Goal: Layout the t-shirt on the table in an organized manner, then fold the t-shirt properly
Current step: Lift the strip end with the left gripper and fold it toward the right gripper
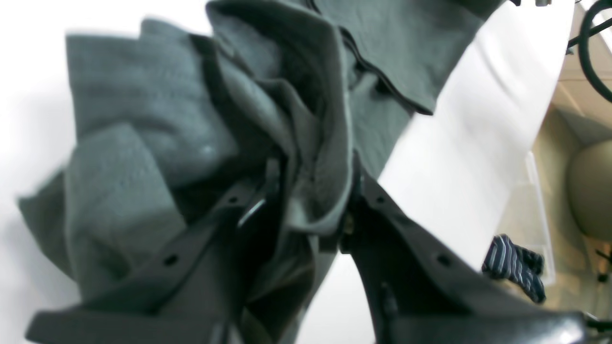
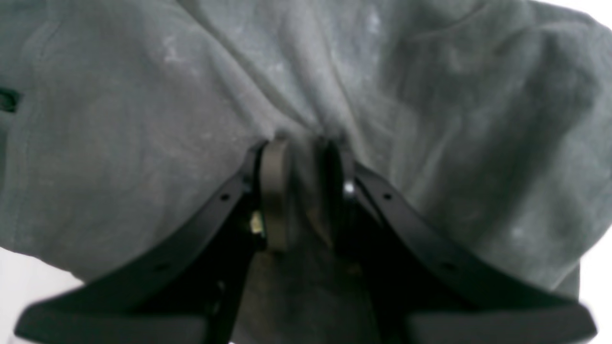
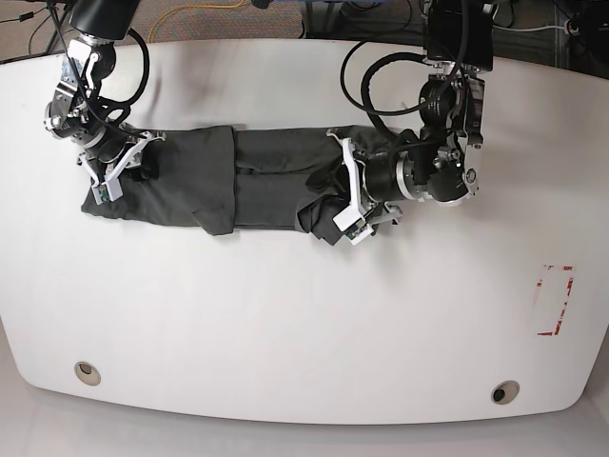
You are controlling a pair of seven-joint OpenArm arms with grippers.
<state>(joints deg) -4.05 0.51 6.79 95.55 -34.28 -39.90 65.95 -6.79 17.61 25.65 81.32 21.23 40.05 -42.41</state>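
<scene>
T-shirt ends pinched in both end effectors; bare table all around.

The t-shirt lies as a long band across the far half of the table, an arm at each end blocking it. The whole near half lies open, holding only two grommet holes and a flat sticker.
</scene>
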